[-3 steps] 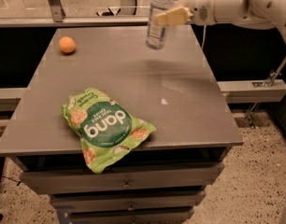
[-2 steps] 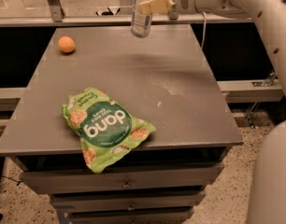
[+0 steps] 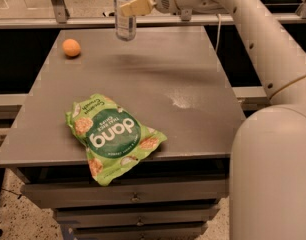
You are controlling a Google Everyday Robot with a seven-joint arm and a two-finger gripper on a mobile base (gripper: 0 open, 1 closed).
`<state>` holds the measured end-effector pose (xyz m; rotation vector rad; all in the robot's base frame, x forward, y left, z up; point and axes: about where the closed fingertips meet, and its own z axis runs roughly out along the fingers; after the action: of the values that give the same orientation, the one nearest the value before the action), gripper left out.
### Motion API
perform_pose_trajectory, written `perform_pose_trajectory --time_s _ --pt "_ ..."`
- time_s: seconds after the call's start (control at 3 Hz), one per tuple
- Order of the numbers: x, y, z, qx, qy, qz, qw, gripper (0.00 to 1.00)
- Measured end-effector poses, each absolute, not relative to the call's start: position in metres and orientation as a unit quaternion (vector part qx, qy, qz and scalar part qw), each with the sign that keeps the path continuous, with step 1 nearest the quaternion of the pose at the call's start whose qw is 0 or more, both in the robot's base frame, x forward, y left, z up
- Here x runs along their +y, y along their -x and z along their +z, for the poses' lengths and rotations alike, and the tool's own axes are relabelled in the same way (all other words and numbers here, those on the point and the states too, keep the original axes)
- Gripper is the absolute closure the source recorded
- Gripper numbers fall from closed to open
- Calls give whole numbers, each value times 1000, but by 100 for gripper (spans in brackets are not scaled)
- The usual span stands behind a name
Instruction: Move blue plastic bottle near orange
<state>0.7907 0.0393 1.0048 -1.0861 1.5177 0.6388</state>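
bottle: upright over the table's far edge, base well off the surface | gripper: top of view, closed on bottle's upper body from the right | orange: far-left corner, left of bottle, apart | bag: flat, overhanging near edge

The pincer holds the blue plastic bottle upright over the table, well apart from the orange
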Motion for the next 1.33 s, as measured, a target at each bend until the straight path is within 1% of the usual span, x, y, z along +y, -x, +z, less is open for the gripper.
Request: perform_pose_trajectory --time_s 0.67,1.33 --pt "97 -797 983 635 491 276 529 100" --pt "129 -804 959 638 509 284 503 100"
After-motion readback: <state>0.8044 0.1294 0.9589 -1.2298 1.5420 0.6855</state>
